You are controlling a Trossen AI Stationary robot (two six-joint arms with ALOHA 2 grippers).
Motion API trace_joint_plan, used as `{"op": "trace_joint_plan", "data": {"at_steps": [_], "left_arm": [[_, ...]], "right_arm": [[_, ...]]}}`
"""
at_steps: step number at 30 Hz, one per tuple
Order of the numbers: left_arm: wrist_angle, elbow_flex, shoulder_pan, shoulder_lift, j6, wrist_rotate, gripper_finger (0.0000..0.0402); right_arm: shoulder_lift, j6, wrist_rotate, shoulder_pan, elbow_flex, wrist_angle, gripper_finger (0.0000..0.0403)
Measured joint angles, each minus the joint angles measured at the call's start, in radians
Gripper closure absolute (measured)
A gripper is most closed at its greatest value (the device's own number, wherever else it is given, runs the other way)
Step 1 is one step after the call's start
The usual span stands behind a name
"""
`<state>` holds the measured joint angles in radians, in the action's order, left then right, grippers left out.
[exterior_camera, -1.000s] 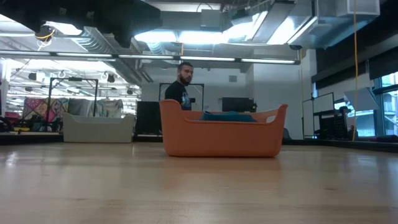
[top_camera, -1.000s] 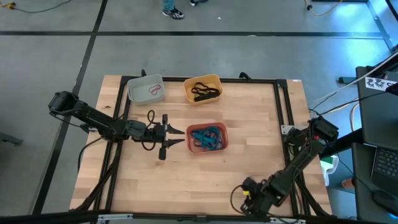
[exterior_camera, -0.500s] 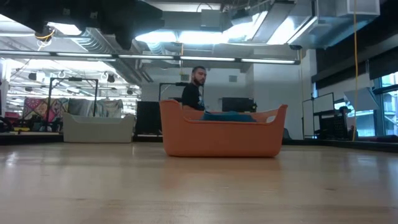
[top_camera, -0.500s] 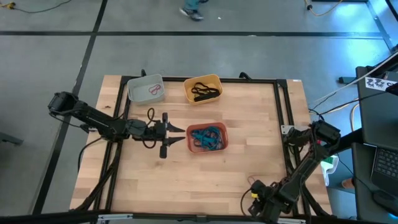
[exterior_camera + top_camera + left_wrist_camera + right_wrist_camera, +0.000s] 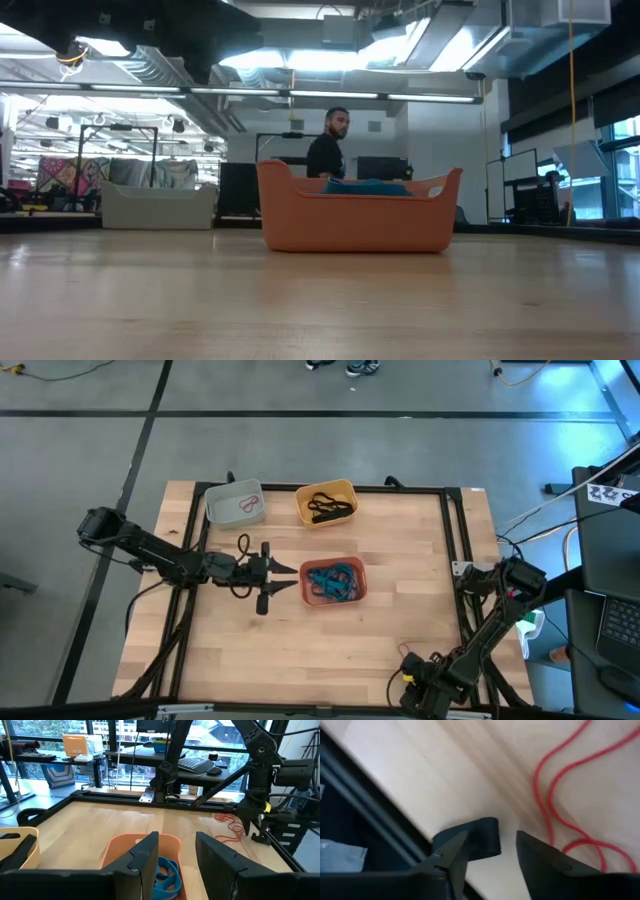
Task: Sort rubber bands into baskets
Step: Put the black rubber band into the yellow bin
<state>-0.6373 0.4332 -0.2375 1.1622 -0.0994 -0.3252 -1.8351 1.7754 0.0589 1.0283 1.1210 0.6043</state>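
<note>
Sorting appears nearly complete: bands lie in all three baskets; the left tool [image 5: 283,577], parted and empty, sits beside the red basket [image 5: 333,582]; the right tool [image 5: 507,847], parted, is over a black band on the bench [image 5: 400,620], beside red ones.

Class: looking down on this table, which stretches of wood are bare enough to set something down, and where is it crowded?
Bare wood runs between the salmon basket and the table's right frame rail, and along the near side below that basket. It is crowded at the far edge, where the grey basket and yellow basket stand, and left of the salmon basket, where the left tool hovers.
</note>
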Motion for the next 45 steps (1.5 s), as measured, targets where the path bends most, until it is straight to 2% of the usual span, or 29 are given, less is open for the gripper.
{"op": "trace_joint_plan", "data": {"at_steps": [3,9,11,16,20,26,30,36,41,45], "left_arm": [[0.000,0.000,0.000,0.000,0.000,0.000,0.0274],[0.000,0.000,0.000,0.000,-0.002,0.000,0.0274],[-0.001,0.000,0.000,0.000,-0.002,0.000,0.0274],[-0.001,0.000,0.000,0.000,-0.004,0.000,0.0274],[-0.001,0.000,0.000,0.000,-0.005,0.000,0.0274],[-0.003,0.000,0.000,0.000,-0.022,0.000,0.0274],[-0.003,0.000,0.000,0.000,-0.032,0.000,0.0274],[-0.003,0.000,0.000,0.000,-0.057,0.000,0.0274],[0.006,0.000,-0.010,0.000,-0.062,0.000,0.0274],[0.028,0.000,-0.023,0.000,-0.071,0.000,0.0274]], "right_arm": [[0.000,-0.014,-0.009,0.000,-0.001,-0.007,0.0270],[0.000,-0.034,-0.016,0.000,-0.004,-0.007,0.0374],[0.000,-0.053,-0.016,0.000,-0.004,-0.011,0.0393],[0.000,-0.077,0.008,-0.001,-0.001,-0.030,0.0379],[0.003,-0.134,0.065,-0.003,0.023,-0.028,0.0394],[0.009,-0.339,0.249,-0.037,0.092,-0.024,0.0390],[0.009,-0.516,0.333,-0.086,0.132,0.010,0.0395],[0.009,-0.722,0.424,-0.168,0.186,0.144,0.0396],[0.015,-0.808,0.515,-0.226,0.244,0.321,0.0395],[0.033,-0.843,0.638,-0.273,0.273,0.424,0.0398]]}}
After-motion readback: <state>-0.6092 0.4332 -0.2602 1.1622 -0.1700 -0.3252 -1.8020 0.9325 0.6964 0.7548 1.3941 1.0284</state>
